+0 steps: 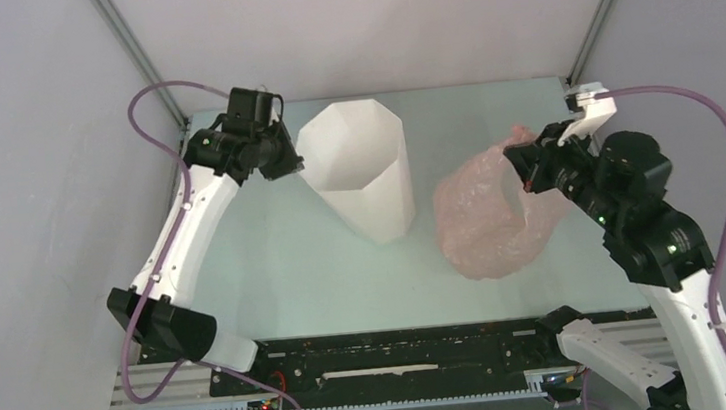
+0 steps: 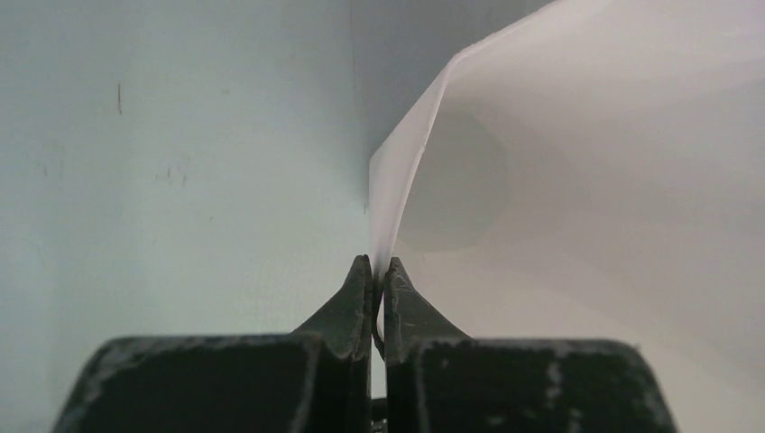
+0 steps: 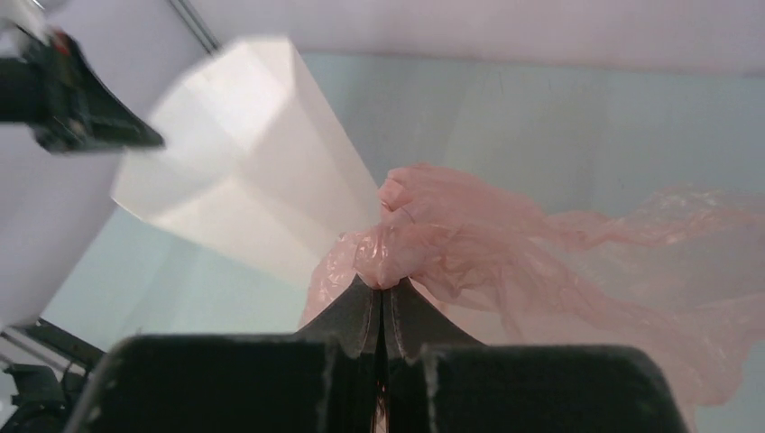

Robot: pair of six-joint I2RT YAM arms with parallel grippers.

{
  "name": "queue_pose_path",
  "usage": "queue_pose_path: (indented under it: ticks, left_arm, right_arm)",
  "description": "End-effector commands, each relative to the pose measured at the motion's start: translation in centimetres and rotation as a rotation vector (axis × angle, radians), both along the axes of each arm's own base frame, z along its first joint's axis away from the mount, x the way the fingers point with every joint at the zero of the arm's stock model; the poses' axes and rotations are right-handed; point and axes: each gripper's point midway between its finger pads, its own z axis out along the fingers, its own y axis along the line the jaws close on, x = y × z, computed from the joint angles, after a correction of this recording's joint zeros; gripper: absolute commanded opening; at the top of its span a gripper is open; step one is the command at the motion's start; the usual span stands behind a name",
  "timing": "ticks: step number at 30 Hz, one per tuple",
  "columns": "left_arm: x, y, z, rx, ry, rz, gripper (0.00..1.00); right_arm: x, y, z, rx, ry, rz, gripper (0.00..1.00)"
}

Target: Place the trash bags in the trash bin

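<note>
The pink trash bag [image 1: 486,218] is outside the white trash bin [image 1: 361,170], just to its right, with a narrow strip of the pale green surface [image 1: 274,264] showing between them in the top view. The bag is crumpled and translucent. Its upper part is gathered into a bunch and the rest spreads down and toward the near edge; whether its lower folds rest on the surface I cannot tell.

My right end effector [image 3: 383,290] is clamped on that gathered bunch. The jaws are pressed together with pink film squeezed out just above them, and loose folds trail off to the right in my right wrist view.

The bin stands toward the far side of the surface, its open mouth up and its faceted walls narrowing toward the base. My left end effector [image 2: 379,267] grips the rim on the bin's left side: the jaws are closed on the thin white wall, one outside and one inside.

Grey walls [image 1: 22,147] close in the workspace on the left, right and far sides.
</note>
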Motion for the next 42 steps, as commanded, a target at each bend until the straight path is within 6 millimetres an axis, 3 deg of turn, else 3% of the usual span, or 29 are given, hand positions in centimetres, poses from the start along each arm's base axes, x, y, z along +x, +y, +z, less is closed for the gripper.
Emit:
queue_pose_path:
  ticks: [1, 5, 10, 18, 24, 30, 34, 36, 38, 42]
  left_arm:
    - [-2.3, -2.7, 1.3, -0.09, -0.04, -0.051, 0.0]
    - [-4.4, -4.8, 0.9, -0.073, -0.013, -0.127, 0.0]
    - [-6.2, -5.8, 0.3, -0.035, 0.013, -0.165, 0.06]
    - [-7.5, -6.7, 3.0, -0.105, -0.058, -0.205, 0.36]
    - [-8.5, -7.1, 4.5, -0.156, -0.093, -0.231, 0.52]
    - [-10.4, -5.6, 6.9, -0.174, -0.181, -0.252, 0.72]
    - [-12.1, -4.1, 7.7, -0.189, -0.226, -0.24, 0.83]
    - [-13.0, -3.4, 8.0, -0.206, -0.239, -0.23, 0.85]
    - [-14.1, -2.7, 8.0, -0.226, -0.242, -0.214, 0.86]
    - [-16.0, -1.0, 7.9, -0.251, -0.257, -0.176, 0.89]
  right_arm:
    - [-1.6, -1.0, 4.8, 0.038, -0.117, -0.016, 0.0]
    - [-2.1, -1.0, 7.4, 0.06, -0.166, -0.004, 0.0]
    - [-2.7, 0.5, 11.0, 0.106, -0.225, 0.084, 0.0]
    - [-5.6, 1.2, 19.7, 0.286, -0.358, 0.157, 0.0]
    - [-8.8, 5.0, 26.5, 0.525, -0.459, 0.453, 0.0]
    - [-9.9, 8.6, 30.7, 0.728, -0.452, 0.696, 0.0]
    - [-9.3, 11.0, 31.8, 0.832, -0.409, 0.773, 0.0]
    - [-7.6, 11.6, 31.0, 0.863, -0.356, 0.718, 0.0]
    - [-5.2, 10.5, 29.2, 0.881, -0.297, 0.549, 0.0]
    - [-0.7, 6.0, 22.3, 0.902, -0.18, 0.126, 0.0]
